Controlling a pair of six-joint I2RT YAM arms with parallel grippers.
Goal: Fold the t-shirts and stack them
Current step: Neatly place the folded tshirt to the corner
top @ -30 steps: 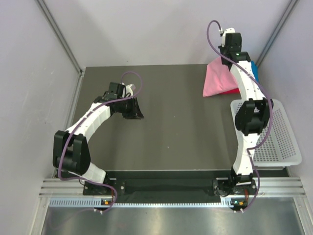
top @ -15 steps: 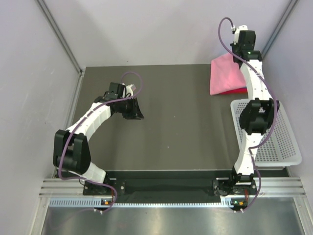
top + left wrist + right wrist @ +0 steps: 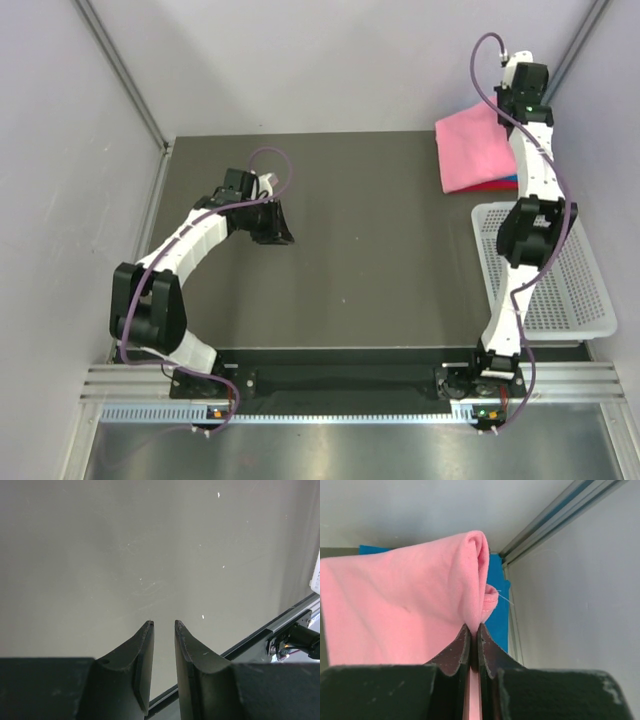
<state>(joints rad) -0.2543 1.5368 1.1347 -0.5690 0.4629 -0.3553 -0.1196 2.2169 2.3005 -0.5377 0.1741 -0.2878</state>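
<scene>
The light pink t-shirt (image 3: 474,150) lies folded at the table's far right corner, draped over the magenta-red t-shirt (image 3: 488,187) and the bright blue t-shirt (image 3: 511,181), of which only thin edges show. My right gripper (image 3: 512,108) is shut on the pink shirt's far right edge. In the right wrist view the right gripper (image 3: 474,628) pinches a fold of the pink shirt (image 3: 400,605), with the blue shirt (image 3: 498,605) behind it. My left gripper (image 3: 281,228) is slightly open and empty, low over the bare table left of centre. In the left wrist view the left gripper (image 3: 163,625) has nothing between its jaws.
A white mesh basket (image 3: 575,290) stands at the right table edge, just in front of the shirts. Grey walls and a slanted metal frame post (image 3: 555,515) close in the far right corner. The table's front rail (image 3: 280,625) shows in the left wrist view.
My right gripper has carried the pink shirt rightward toward the far right corner, and it now covers most of the red and blue shirts. The left arm has not moved.
</scene>
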